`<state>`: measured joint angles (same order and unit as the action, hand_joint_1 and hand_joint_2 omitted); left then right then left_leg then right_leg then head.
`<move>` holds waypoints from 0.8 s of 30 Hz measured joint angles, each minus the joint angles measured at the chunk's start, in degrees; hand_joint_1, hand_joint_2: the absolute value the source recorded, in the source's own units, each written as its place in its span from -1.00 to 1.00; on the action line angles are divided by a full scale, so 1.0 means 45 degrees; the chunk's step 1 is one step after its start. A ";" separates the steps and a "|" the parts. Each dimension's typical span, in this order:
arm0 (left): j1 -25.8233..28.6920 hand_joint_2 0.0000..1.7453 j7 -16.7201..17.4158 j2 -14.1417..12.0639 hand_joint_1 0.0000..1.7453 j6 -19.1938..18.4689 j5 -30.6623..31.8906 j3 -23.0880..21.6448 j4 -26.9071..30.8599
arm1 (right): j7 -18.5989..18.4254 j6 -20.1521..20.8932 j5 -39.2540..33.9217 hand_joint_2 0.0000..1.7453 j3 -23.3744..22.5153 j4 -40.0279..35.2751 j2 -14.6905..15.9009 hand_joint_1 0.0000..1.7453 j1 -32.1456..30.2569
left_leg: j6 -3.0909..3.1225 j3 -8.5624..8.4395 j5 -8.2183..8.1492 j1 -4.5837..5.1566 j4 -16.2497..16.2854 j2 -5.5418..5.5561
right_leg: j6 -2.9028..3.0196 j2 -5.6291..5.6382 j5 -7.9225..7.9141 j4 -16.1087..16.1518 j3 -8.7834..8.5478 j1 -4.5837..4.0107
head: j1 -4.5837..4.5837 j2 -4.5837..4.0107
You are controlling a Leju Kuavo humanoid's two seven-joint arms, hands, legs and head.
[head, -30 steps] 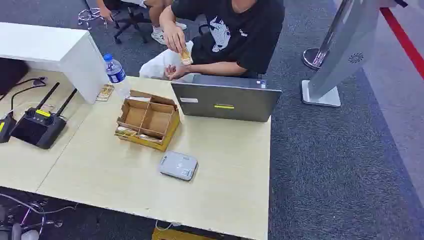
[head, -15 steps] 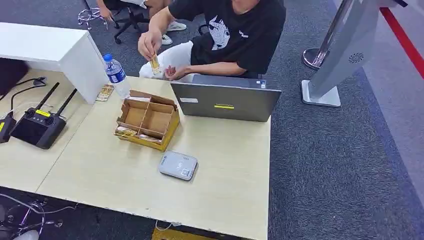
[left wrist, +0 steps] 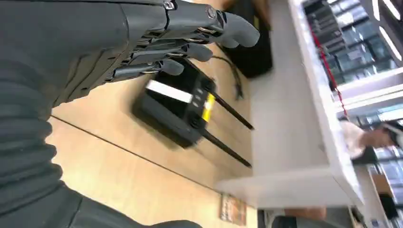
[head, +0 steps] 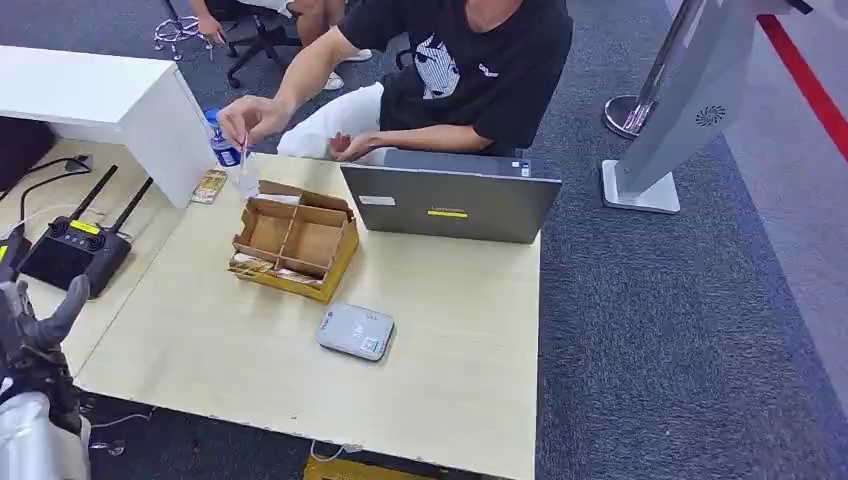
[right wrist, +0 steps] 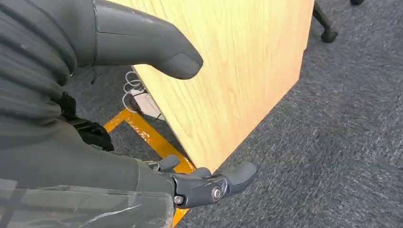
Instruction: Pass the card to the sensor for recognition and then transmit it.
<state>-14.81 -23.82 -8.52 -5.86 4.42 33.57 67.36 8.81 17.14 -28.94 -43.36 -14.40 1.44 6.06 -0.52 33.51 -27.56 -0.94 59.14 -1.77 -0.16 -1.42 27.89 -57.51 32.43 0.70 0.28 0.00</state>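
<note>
A person behind the table pinches a thin card (head: 243,158) edge-on, just above the back left corner of the cardboard compartment box (head: 295,240). The grey card sensor (head: 356,331) lies flat on the table in front of that box. My left hand (head: 42,335) is raised at the table's front left corner with its fingers apart and holding nothing. In the left wrist view my left hand (left wrist: 142,42) hovers over the black remote controller (left wrist: 176,107). My right hand (right wrist: 85,161) hangs below the tabletop beside the table's wooden side (right wrist: 237,71), fingers spread and holding nothing.
An open grey laptop (head: 450,203) stands behind the sensor. A water bottle (head: 228,148) and a small stack of cards (head: 210,186) sit by the white cabinet (head: 90,95). The black remote controller (head: 75,252) lies at the left. A grey stand (head: 670,120) is on the carpet at the right.
The person's hand has carried the card leftward, from above the laptop to over the box's back left corner. My left hand has risen into the head view at lower left.
</note>
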 joint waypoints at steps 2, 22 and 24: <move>-0.0393 1.00 0.0125 -0.0106 -1.00 0.0058 0.0599 -0.0662 0.0000 | -0.0044 -0.0044 0.0010 1.00 -0.0014 0.0024 -0.0015 -1.00 0.0037 | -0.0002 0.0000 0.0001 0.0000 0.0000 -0.0002 | 0.0000 0.0002 0.0000 0.0000 0.0000 0.0000 | -0.0010 0.0000; -0.4177 1.00 0.1603 -0.1035 1.00 0.1151 0.6853 -0.6975 0.0005 | -0.0447 -0.0656 0.0267 1.00 -0.0364 0.0291 -0.0209 -1.00 0.0217 | -0.0003 0.0005 0.0004 0.0000 0.0003 -0.0003 | 0.0000 0.0007 -0.0003 -0.0004 0.0004 0.0000 | -0.0005 0.0000; -0.4435 1.00 0.1734 -0.1176 1.00 0.1355 0.7524 -0.7611 0.0068 | -0.0457 -0.0743 0.0277 1.00 -0.0408 0.0320 -0.0223 -1.00 0.0227 | -0.0003 0.0005 0.0004 0.0000 0.0003 -0.0004 | 0.0000 0.0007 -0.0003 -0.0005 0.0004 0.0000 | -0.0005 0.0000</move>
<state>-34.77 -16.02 -13.81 0.24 38.28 -0.68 67.67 6.75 13.79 -27.69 -45.20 -12.96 0.44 7.09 -0.54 33.53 -27.55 -0.94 59.15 -1.78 -0.16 -1.38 27.87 -57.54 32.45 0.70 0.26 0.00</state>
